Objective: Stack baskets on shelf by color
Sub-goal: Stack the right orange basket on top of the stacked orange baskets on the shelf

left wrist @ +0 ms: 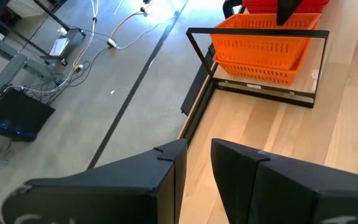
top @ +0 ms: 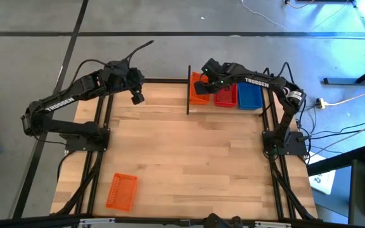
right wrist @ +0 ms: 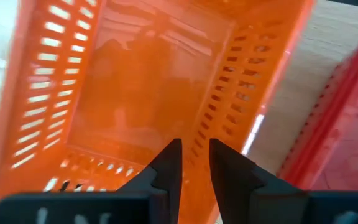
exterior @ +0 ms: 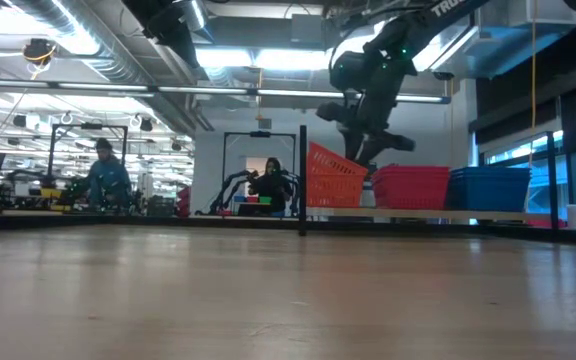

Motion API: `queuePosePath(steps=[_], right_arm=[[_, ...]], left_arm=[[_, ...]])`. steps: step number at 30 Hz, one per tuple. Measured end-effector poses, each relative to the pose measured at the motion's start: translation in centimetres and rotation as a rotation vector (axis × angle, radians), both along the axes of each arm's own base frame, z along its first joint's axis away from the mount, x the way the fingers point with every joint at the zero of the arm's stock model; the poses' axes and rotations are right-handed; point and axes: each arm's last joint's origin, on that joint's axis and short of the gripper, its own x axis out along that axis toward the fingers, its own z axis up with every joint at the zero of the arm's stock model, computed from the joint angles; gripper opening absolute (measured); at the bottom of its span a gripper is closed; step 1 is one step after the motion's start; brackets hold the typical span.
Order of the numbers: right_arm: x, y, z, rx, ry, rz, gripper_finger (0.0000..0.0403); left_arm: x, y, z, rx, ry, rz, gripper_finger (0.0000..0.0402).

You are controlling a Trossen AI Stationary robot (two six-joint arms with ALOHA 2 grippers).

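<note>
Orange basket (exterior: 334, 176) tilted on shelf (exterior: 418, 213)

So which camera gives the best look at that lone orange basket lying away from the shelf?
The high view: the lone orange basket lies whole and unobstructed near the table's front-left corner, far from the shelf. The low view and both wrist views do not show it at all; they only catch the orange baskets on the shelf.

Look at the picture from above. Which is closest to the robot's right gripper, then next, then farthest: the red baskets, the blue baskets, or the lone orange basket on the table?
From the right gripper, at the shelf's orange end:
1. Red baskets, middle of the shelf, right beside it.
2. Blue baskets, the shelf's far end.
3. Lone orange basket, down at the table's near left corner, by far the farthest.
</note>
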Motion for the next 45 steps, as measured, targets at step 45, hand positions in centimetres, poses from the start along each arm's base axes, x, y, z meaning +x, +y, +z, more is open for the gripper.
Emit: queuePosePath(steps=[45], right_arm=[[3.0, -0.3, 5.7, -0.18, -0.163, 0.14, 0.0078]], left_arm=[[0.0, 0.0, 0.0, -0.002, 0.001, 0.0, 0.0066]])
